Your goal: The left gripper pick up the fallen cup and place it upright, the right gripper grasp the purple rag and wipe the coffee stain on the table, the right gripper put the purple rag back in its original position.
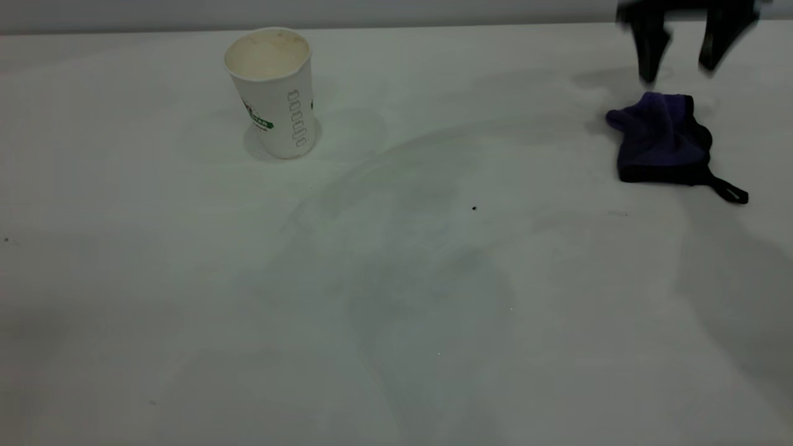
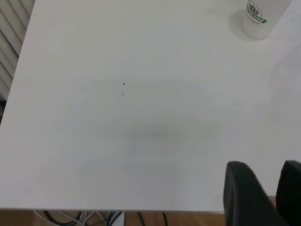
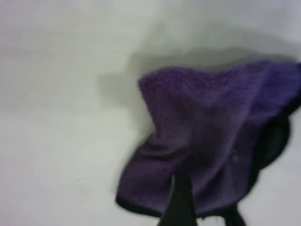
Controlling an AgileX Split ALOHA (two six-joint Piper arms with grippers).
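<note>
The white paper cup (image 1: 276, 93) with green lettering stands upright at the back left of the table (image 1: 396, 297); the left wrist view shows its base (image 2: 258, 21) far off. The purple rag (image 1: 661, 139) lies crumpled at the back right, its black loop trailing toward the front. My right gripper (image 1: 681, 52) hovers just above and behind the rag, open, fingers spread and holding nothing. In the right wrist view the rag (image 3: 211, 141) takes up the centre and right of the frame beyond the right gripper (image 3: 207, 212). My left gripper (image 2: 265, 188) hovers mostly closed near the table's edge, far from the cup. No coffee stain shows.
A tiny black speck (image 1: 474, 208) lies mid-table among faint grey smears. The table's edge, with cables and wooden floor below (image 2: 94, 217), appears in the left wrist view.
</note>
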